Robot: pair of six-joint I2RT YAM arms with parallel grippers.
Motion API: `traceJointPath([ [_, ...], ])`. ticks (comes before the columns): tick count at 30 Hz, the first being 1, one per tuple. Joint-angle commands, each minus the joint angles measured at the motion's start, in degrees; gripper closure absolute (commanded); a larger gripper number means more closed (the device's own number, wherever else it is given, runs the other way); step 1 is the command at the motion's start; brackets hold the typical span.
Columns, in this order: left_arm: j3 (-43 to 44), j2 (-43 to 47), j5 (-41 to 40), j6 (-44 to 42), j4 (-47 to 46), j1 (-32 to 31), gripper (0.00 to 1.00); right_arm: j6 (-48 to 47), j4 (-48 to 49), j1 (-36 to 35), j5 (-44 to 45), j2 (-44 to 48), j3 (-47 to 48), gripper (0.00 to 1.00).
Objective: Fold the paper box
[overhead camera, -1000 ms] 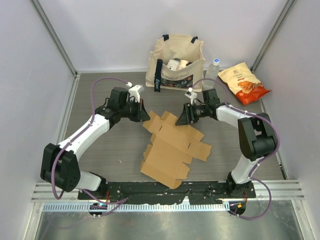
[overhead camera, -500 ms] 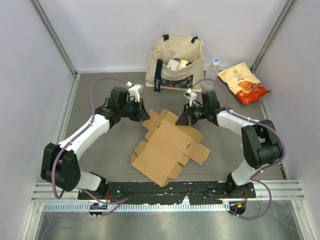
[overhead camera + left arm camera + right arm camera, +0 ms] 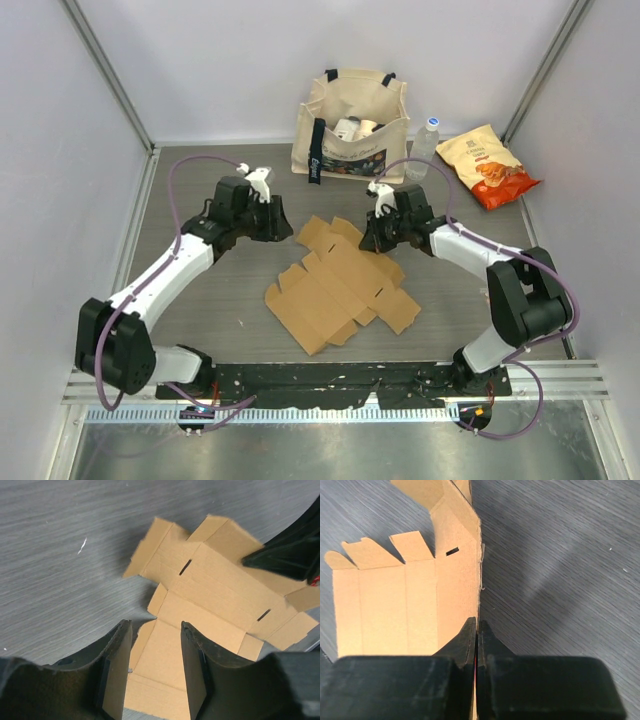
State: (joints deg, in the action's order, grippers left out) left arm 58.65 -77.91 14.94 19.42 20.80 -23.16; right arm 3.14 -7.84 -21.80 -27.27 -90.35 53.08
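The paper box (image 3: 335,285) is a plain brown cardboard piece with flaps and slots, lying opened out on the grey table between the two arms. My right gripper (image 3: 366,243) is shut on the box's far right edge; in the right wrist view the closed gripper (image 3: 477,630) pinches the edge of the box (image 3: 420,595). My left gripper (image 3: 287,233) is open at the box's far left corner. In the left wrist view the gripper (image 3: 155,665) hovers clear of the box (image 3: 215,590).
A beige printed tote bag (image 3: 350,125) stands at the back centre. A clear bottle (image 3: 425,145) and a yellow-orange snack packet (image 3: 488,165) are at the back right. White walls enclose the table on three sides.
The box has swung and dropped flatter, its near end shifting left and away from the front edge. My right gripper stayed about where it was, at the edge. My left gripper shifted slightly back.
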Motion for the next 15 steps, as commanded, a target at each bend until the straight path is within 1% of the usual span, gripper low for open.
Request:
traceJointPath([
  [1, -2.49, 3.99, -1.32, 3.33, -9.17, -1.45, 0.52, -2.79, -0.51, -2.71, 6.61, 3.25, 1.41, 0.99],
  [3, -3.63, 3.12, -2.54, 5.45, -12.17, -4.43, 0.52, -4.63, -0.78, -4.03, 9.14, 3.42, 1.50, 0.99],
  [4, -3.81, 2.68, -4.72, 6.06, -14.53, -5.48, 0.54, -5.41, -0.86, -4.39, 10.12, 3.42, 1.59, 0.99],
  [5, -3.81, 2.33, -6.22, 6.24, -15.60, -7.58, 0.55, -5.77, -1.13, -4.65, 10.82, 3.51, 1.59, 0.99],
  [8, -2.76, 0.13, -9.39, 6.60, -19.82, -10.49, 0.54, -7.18, -1.48, -5.00, 11.71, 3.77, 1.67, 0.99],
  [11, -1.62, -3.03, -10.71, 5.37, -24.39, -10.68, 0.49, -8.32, -1.30, -5.00, 11.19, 4.56, 1.59, 0.98],
  [12, -0.66, -3.82, -10.46, 3.36, -24.31, -10.68, 0.47, -8.50, -1.39, -4.92, 10.66, 4.74, 1.68, 0.99],
  [15, 3.91, -7.95, -7.65, -1.04, -21.86, -10.68, 0.46, -8.94, -1.13, -5.00, 8.20, 5.97, 1.06, 0.99],
])
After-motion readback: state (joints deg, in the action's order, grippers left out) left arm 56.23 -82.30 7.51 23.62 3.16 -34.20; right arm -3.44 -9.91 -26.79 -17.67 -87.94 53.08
